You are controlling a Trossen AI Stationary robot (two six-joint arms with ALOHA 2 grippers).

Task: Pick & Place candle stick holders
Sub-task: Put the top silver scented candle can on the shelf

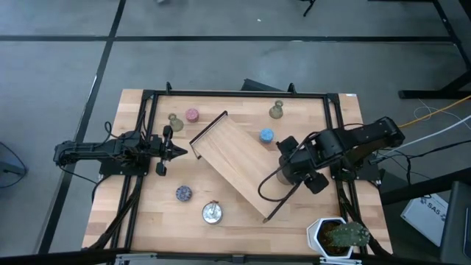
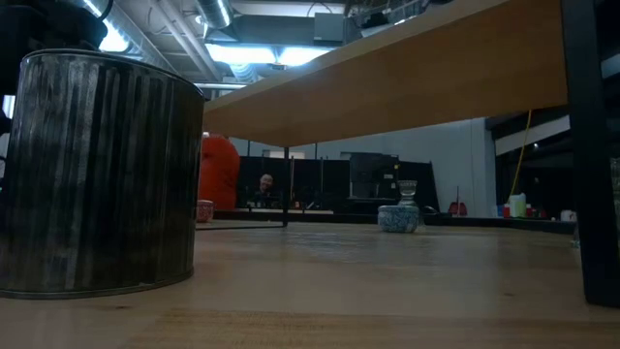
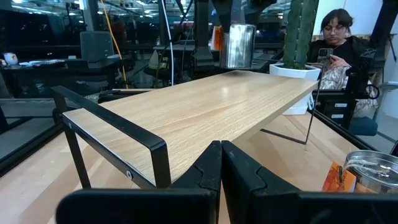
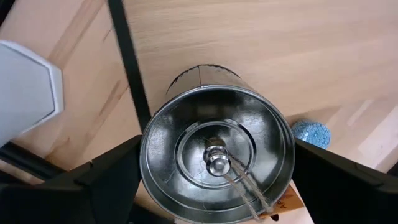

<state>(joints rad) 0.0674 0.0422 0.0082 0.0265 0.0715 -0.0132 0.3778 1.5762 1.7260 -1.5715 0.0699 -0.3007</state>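
Here the right gripper (image 4: 214,177), spread wide around the silver holder (image 4: 217,158), should stay level over the tray (image 1: 239,158); the left gripper (image 1: 179,152) waits shut, empty.

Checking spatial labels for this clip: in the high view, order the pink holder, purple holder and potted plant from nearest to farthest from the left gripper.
1. Pink holder: just past the left gripper, toward the table's far edge.
2. Purple holder: on the near side, somewhat farther.
3. Potted plant: at the near right corner, clearly farthest.
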